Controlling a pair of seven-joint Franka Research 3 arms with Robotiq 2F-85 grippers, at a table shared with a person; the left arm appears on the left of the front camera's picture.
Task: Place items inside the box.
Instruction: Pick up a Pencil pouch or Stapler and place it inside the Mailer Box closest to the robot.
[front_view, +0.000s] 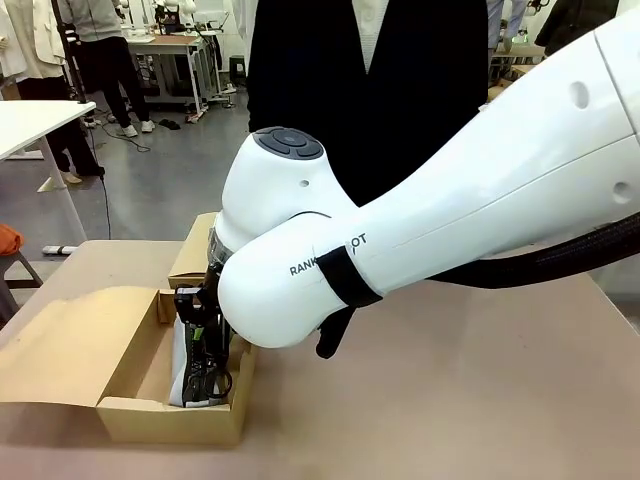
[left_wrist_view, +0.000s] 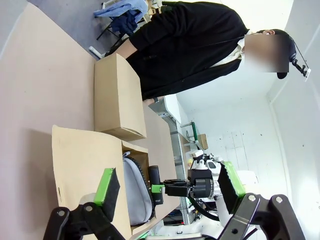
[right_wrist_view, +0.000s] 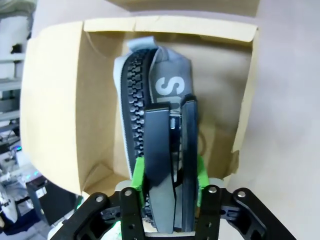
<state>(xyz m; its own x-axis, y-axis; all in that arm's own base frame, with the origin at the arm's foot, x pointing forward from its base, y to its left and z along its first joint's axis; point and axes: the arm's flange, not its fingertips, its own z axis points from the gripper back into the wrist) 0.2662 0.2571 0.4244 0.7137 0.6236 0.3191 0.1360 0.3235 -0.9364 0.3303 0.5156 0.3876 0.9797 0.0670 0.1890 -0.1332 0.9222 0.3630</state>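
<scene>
1. The open box (front_view: 170, 418), near left on the table (front_view: 450, 400), held a grey pouch (right_wrist_view: 170, 85).
2. The right gripper (right_wrist_view: 168, 165) reached across from the right, pointing down into the box.
3. Its green pads were closed on both sides of a black stapler (right_wrist_view: 160, 145) over the pouch.
4. The left gripper (left_wrist_view: 167, 172) hung wide open, empty.

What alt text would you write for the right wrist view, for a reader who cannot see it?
The right gripper holds a black stapler between its green pads, over a light grey zip pouch that lies inside the open brown cardboard box. The tan table shows beside the box.
</scene>
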